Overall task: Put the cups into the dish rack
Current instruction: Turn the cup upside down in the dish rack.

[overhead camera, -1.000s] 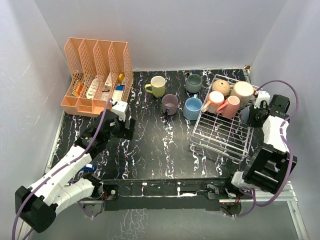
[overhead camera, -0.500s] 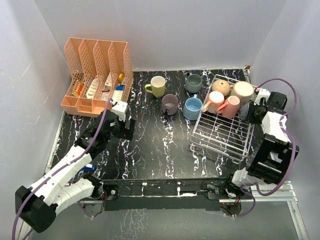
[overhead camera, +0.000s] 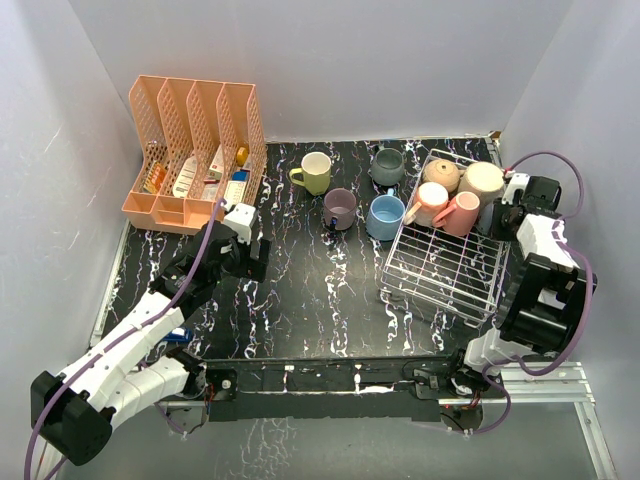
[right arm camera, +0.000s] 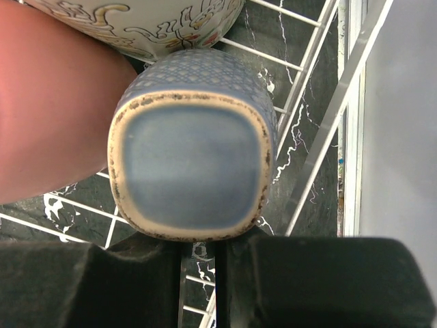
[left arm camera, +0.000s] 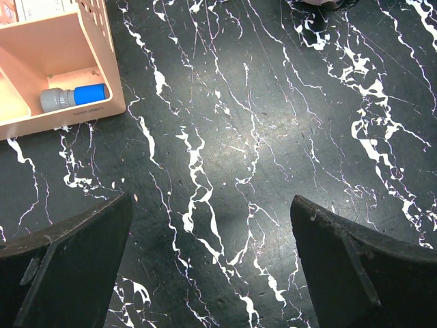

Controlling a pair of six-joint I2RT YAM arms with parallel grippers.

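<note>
The wire dish rack stands at the right of the table. A tan cup, a white cup and two pink cups lie at its far end. Yellow-green, grey, mauve and light blue cups stand on the table left of it. My right gripper is shut on a blue-grey cup, held bottom toward the camera over the rack's far right corner, against a pink cup. My left gripper is open and empty over bare table.
A peach slotted organizer stands at the far left; a blue-capped bottle lies in it. Grey walls close in on the left, back and right. The rack's right wires run close to the table's right edge.
My right gripper has moved with the blue-grey cup toward the far right corner of the rack, close to the white and pink cups. The left arm has not moved.
</note>
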